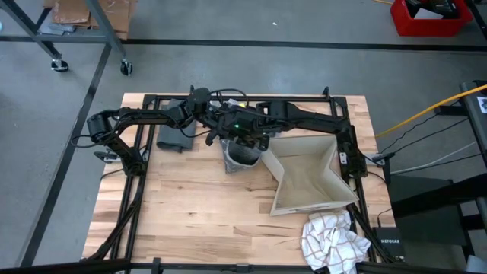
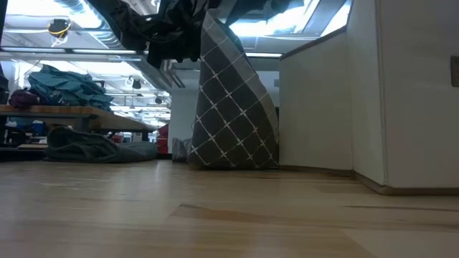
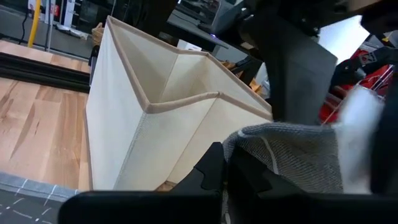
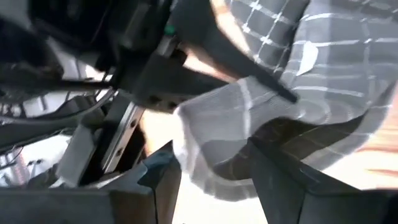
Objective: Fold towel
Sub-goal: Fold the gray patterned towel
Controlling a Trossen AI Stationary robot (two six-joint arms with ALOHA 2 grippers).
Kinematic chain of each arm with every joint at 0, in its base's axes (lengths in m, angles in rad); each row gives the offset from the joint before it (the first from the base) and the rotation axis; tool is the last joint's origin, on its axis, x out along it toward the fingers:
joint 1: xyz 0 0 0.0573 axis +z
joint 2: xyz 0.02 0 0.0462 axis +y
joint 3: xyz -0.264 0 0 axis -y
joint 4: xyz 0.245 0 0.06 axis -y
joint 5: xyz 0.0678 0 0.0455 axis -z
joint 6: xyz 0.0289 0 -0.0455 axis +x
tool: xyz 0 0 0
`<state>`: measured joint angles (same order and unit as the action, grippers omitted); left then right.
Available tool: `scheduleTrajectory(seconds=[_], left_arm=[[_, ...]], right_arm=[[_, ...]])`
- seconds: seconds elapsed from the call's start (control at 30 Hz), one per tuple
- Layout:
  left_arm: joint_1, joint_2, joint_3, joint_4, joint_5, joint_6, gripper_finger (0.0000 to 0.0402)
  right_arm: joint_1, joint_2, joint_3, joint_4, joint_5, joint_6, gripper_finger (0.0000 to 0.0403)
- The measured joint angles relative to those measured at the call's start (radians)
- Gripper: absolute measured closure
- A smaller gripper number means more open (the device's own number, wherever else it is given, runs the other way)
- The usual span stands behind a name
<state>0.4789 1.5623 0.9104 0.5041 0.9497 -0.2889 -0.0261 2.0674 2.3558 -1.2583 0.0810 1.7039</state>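
grey towel [image 1: 242, 154] under both arms | beige bin [image 1: 310, 173] beside | checked cloth [image 1: 335, 241] near edge

My arms [image 1: 304, 114] are matte black, boxy-jointed, strung with thin black cables; a green light [image 1: 236, 126] glows at my wrist.

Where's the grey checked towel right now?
The grey checked towel hangs near the table's back middle, held up between the two claws, its lower edge on the wood. The beige fabric bin lies just to its right in the high view.
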Motion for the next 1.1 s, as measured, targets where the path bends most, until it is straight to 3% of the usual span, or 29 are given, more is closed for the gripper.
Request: scheduleTrajectory(seconds=[0.13,0.5,0.8,0.93,1.1], left_arm=[[0.0,0.0,0.0,0.0,0.0,0.002,0.0401],[0.0,0.0,0.0,0.0,0.0,0.004,0.0401],[0.0,0.0,0.0,0.0,0.0,0.004,0.0401],[0.002,0.0,0.0,0.001,0.0,0.003,0.0401],[0.023,-0.008,0.0,0.006,0.0,-0.003,0.0401]], right_arm=[[0.0,0.0,0.0,-0.044,0.023,0.019,0.0232],[0.0,0.0,0.0,-0.025,0.103,-0.042,0.0323],[0.0,0.0,0.0,-0.026,0.079,-0.067,0.0341],[0.0,0.0,0.0,-0.025,0.075,-0.146,0.0388],[-0.002,-0.004,-0.001,-0.051,0.056,-0.261,0.0395]])
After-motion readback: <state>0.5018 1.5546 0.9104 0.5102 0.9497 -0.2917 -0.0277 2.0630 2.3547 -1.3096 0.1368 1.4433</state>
